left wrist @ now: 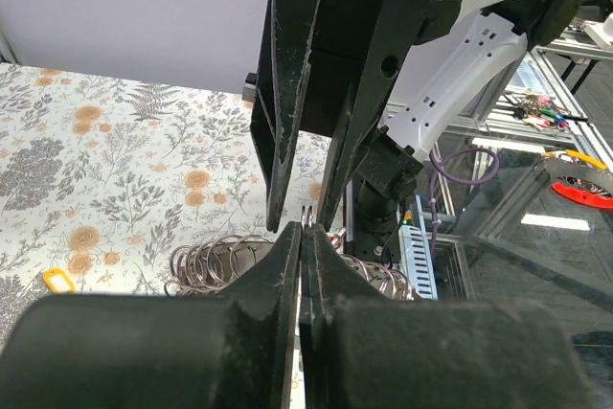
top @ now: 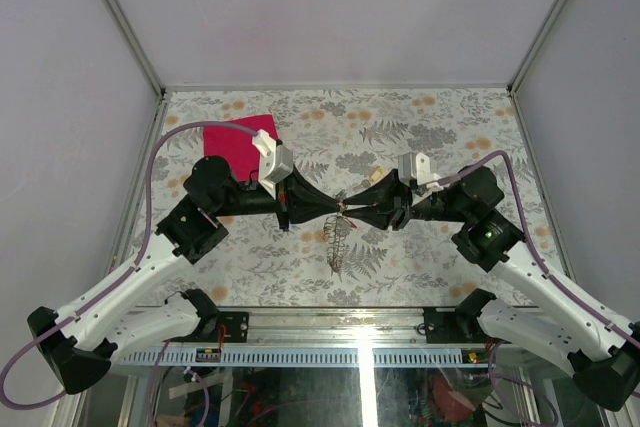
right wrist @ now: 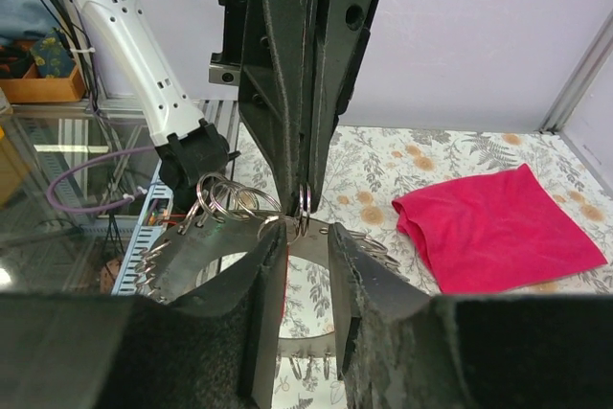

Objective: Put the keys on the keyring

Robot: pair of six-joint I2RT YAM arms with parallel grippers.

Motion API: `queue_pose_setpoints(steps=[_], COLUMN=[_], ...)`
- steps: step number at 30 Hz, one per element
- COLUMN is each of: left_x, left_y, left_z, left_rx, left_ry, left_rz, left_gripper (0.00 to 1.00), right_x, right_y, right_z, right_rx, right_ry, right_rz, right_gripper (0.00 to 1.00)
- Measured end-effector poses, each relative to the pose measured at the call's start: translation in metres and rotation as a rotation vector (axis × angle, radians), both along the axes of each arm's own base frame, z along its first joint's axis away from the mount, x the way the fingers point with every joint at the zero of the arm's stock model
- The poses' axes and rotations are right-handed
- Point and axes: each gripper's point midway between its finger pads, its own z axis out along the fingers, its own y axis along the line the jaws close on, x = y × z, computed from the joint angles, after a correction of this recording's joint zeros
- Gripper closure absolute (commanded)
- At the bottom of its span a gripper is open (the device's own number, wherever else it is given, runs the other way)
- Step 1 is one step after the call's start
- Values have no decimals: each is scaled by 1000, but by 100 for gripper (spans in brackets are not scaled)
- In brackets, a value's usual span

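Observation:
The keyring is a flat silvery loop carrying several small split rings, and it hangs below where both grippers meet over the table's middle. My left gripper is shut on one thin split ring at the loop's top; its closed tips show in the left wrist view. My right gripper faces it tip to tip, jaws a little apart, with the loop's band crossing just beyond them. A red key hangs from the keyring, just beyond my right gripper's fingers. A yellow-headed key lies on the table.
A pink-red cloth lies at the back left, also in the right wrist view. The table has a grey fern and flower print. Walls enclose three sides, and a metal rail runs along the front edge.

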Motion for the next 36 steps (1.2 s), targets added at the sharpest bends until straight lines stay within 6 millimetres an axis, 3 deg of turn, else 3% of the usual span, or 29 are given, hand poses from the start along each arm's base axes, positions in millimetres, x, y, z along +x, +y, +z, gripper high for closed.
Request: queue_pose_setpoints(steps=[11,18,26,32,36], left_x=[0,0,4,9,15], left_y=[0,0,2,7,8], left_z=[0,-1,1,5,3], left_rx=[1,3,0,-4,2], left_ry=[0,-1,-25,-54,-49], left_rz=[0,2,28,77,117], left_gripper=[100,100,71,66,64], right_x=[1,-1,1,9,14], right_y=[4,6,4,-2,-7], right_z=[-3,-4,1,13,9], right_rx=[-3,-5,-75,-198,-308], right_ry=[33,51,67,36,55], right_rz=[16,33,16,-25,-47], right_gripper=[80,100,100,100,100])
